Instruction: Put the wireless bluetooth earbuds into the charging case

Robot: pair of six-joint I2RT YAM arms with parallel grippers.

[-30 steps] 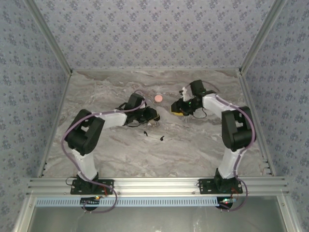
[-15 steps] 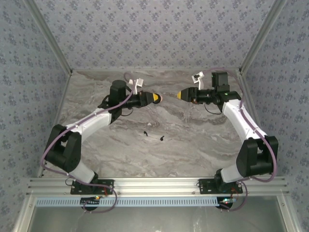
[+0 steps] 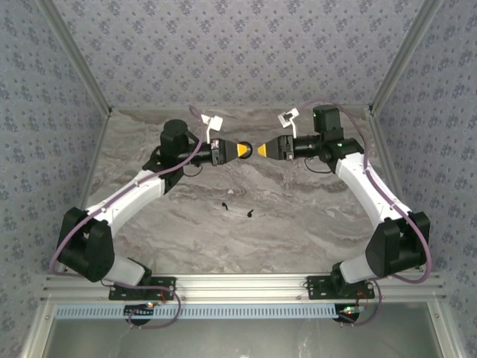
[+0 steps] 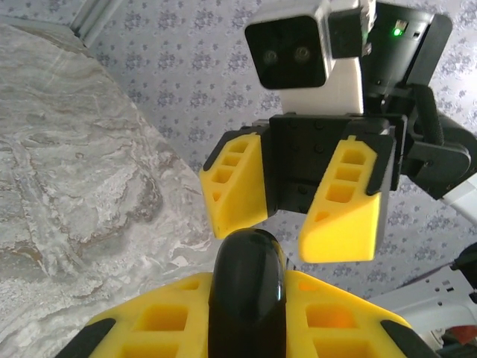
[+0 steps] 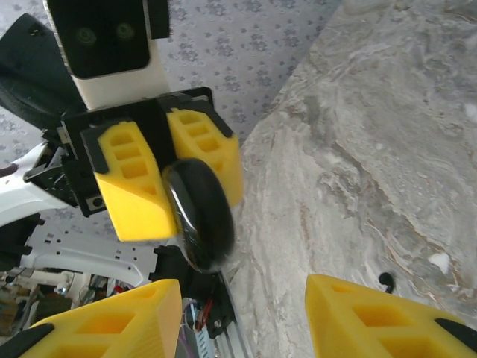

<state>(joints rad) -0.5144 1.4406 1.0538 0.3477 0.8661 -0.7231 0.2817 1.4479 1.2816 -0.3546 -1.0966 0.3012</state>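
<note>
Seen from overhead, two robot arms reach across a grey marbled table [image 3: 298, 224] and meet nose to nose toward its 12 o'clock edge; the left gripper [image 3: 244, 150] is at 9 o'clock of the right gripper [image 3: 264, 150], the two nearly touching; the left one's yellow jaws are clenched on a glossy black, rounded charging case [image 5: 200, 212], which sticks out past its fingertips toward the other gripper; the right gripper's jaws stand released, spread apart with nothing between them, facing the case just in front of it; two tiny black earbuds lie loose on the table, well apart from both grippers, one [image 3: 224, 204] at about 7 o'clock of the left gripper, the other [image 3: 250, 215] at 4 o'clock of the first; walls [image 3: 223, 52] papered with small flowers enclose the table.
</note>
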